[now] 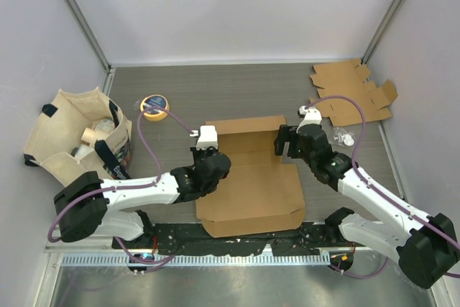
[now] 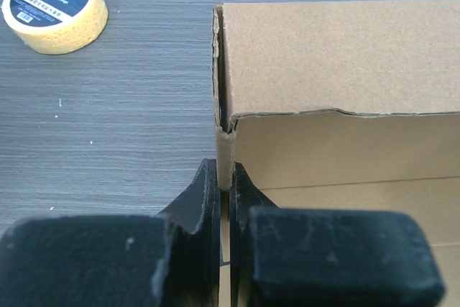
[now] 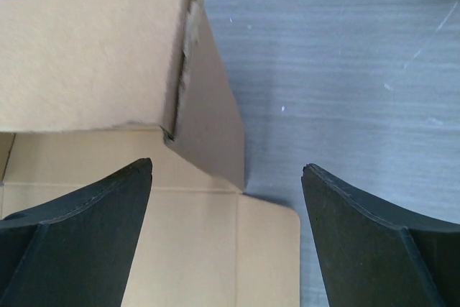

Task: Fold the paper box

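Note:
The paper box (image 1: 251, 181) is brown cardboard lying part-folded in the middle of the table, its back wall (image 2: 338, 55) raised. My left gripper (image 2: 225, 177) is shut on the thin upright left side wall (image 2: 224, 150), just below the back left corner. In the top view that gripper (image 1: 206, 150) sits at the box's left edge. My right gripper (image 3: 226, 170) is open wide above the box's right rear corner, touching nothing. The right side flap (image 3: 212, 134) leans outward between its fingers, and a flat tab (image 3: 266, 249) lies below. From above, the right gripper (image 1: 289, 141) hovers at the box's right edge.
A cloth tote bag (image 1: 79, 138) with items inside stands at the left. A round yellow sponge lies behind the left gripper. Flat cardboard blanks (image 1: 352, 91) lie at the back right, with a small white object (image 1: 343, 136) nearby.

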{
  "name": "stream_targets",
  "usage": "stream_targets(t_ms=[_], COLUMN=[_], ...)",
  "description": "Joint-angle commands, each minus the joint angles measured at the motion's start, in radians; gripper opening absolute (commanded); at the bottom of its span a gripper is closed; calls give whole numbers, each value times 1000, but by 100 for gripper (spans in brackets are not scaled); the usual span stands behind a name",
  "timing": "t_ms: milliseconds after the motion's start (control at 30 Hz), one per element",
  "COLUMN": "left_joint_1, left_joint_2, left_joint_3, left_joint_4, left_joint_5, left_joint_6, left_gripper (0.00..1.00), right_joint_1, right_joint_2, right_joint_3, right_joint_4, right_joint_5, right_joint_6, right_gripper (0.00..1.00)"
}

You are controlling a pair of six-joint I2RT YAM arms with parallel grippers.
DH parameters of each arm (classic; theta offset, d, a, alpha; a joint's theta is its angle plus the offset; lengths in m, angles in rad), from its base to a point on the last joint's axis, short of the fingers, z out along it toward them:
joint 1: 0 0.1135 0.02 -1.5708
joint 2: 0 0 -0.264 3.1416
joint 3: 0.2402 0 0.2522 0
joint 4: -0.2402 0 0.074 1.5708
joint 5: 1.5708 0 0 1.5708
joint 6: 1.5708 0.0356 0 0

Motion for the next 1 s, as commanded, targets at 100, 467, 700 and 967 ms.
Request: stream_targets(t_ms=[100, 467, 700, 967], left_joint_1=[35, 75, 105, 130], left_joint_2=[1, -131, -551, -751], left_joint_3=[5, 13, -102, -78], left_joint_4=[-10, -245, -338, -483], left_joint_5=[3, 185, 573, 693], left_joint_6=[-71, -149, -100, -135], left_gripper=[4, 79, 92, 86], right_joint_1=[-6, -8, -11, -37], right_joint_2=[-41, 9, 34, 55], right_joint_3=[113, 147, 206, 100], right_joint_4=[-243, -376, -530, -466], right_joint_5=[63, 69, 31, -73], right_joint_6=[166, 188, 230, 282], right_gripper=[90, 89, 90, 90])
